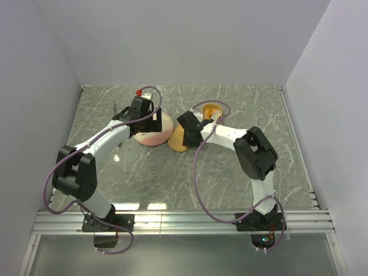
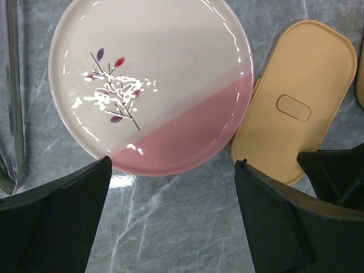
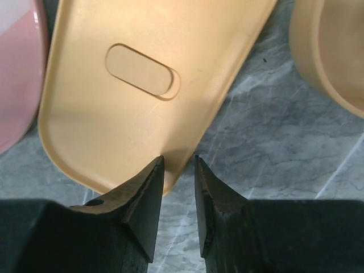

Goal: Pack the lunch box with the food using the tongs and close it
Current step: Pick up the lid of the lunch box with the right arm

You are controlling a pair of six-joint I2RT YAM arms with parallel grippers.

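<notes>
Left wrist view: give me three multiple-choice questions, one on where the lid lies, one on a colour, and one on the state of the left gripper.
1. Where is the lid relative to the plate?
A. on top of it
B. beside it, flat on the table
C. under it

2. What colour is the plate's lower band?
A. blue
B. green
C. pink

3. How is the left gripper?
A. wide open, nothing between its fingers
B. fully shut
C. shut on the lid

Answers:
1 B: the lid rests on the marble to the right of the plate.
2 C: the band under the cream part is pink.
3 A: its fingers stand far apart above the plate.
</notes>
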